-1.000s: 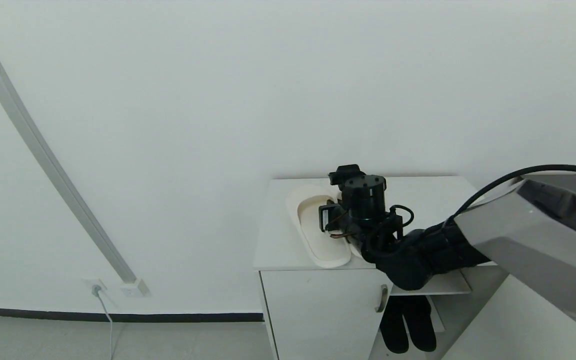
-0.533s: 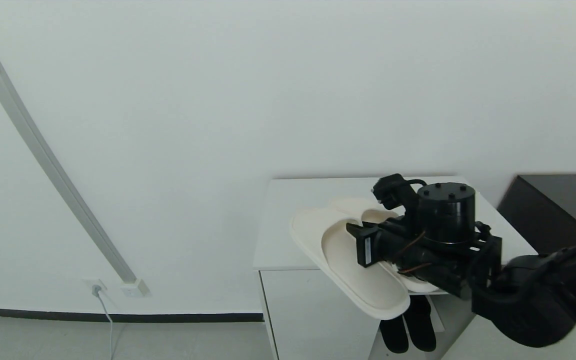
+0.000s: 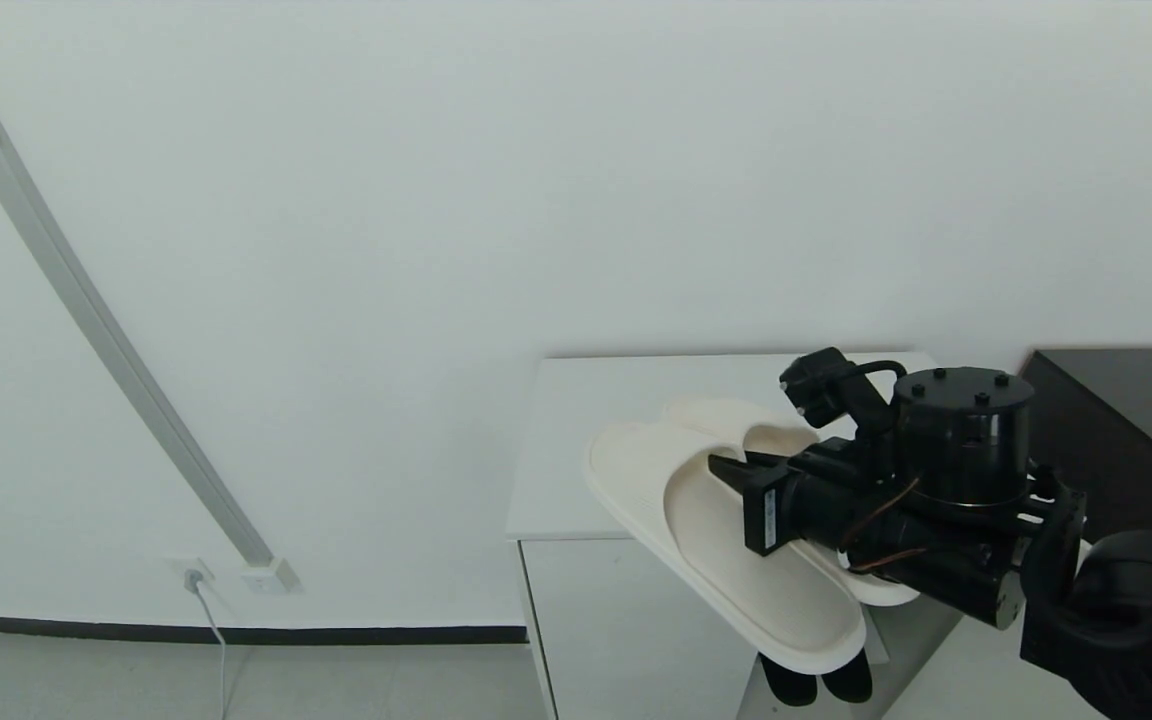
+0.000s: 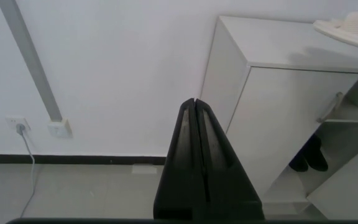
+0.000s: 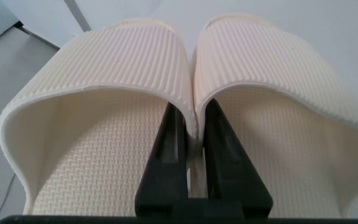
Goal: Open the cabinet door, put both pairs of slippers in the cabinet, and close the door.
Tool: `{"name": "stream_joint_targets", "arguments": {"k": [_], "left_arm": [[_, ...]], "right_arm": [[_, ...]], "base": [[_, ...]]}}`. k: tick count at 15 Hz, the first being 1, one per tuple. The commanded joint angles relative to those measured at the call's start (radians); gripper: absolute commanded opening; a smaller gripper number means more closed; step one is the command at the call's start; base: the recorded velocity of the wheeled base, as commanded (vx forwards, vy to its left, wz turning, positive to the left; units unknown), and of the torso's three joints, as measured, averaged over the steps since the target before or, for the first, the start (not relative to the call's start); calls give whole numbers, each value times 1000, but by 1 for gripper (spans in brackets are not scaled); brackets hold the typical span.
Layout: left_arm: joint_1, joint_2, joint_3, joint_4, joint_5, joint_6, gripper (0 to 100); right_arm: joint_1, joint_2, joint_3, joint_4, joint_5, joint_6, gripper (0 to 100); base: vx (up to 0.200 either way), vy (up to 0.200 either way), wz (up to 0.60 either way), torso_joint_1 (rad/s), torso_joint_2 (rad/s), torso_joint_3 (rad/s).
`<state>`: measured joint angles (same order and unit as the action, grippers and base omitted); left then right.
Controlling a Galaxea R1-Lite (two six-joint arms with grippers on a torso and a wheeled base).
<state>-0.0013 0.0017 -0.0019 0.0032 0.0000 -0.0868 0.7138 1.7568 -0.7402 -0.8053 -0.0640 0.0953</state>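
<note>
The cream slippers (image 3: 736,570) are clamped together in the right gripper (image 5: 191,112) above the cabinet (image 3: 576,450). The left gripper (image 4: 195,106) is closed, empty.

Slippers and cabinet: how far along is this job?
Done: white cabinet open, black slippers inside. In hand: right gripper shut on the cream ribbed slippers, over the cabinet's front edge. Left: shelve them, shut the cabinet.

My right arm (image 3: 1116,610) extends in from the right with its wrist roughly level and pointing left, jaws clamped on the touching inner edges of the cream slippers (image 3: 736,560), while my left jaws are pressed flat together, holding nothing, aimed forward.
</note>
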Motion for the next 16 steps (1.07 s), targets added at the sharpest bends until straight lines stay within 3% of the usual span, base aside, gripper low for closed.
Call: {"name": "stream_joint_targets", "arguments": {"k": [1,14,16], "left_arm": [[1,0,0,0,0,-1,0],[1,1,0,0,0,-2,0],[0,0,0,0,0,-4,0]], "right_arm": [[1,12,1,0,0,0,0],[3,15,13,-2,-2,-3,0],[6,15,19,-2,-2,-8,0]], "base": [[0,0,0,0,0,0],[-185,0,0,1,2,3],[0,0,0,0,0,0]]}}
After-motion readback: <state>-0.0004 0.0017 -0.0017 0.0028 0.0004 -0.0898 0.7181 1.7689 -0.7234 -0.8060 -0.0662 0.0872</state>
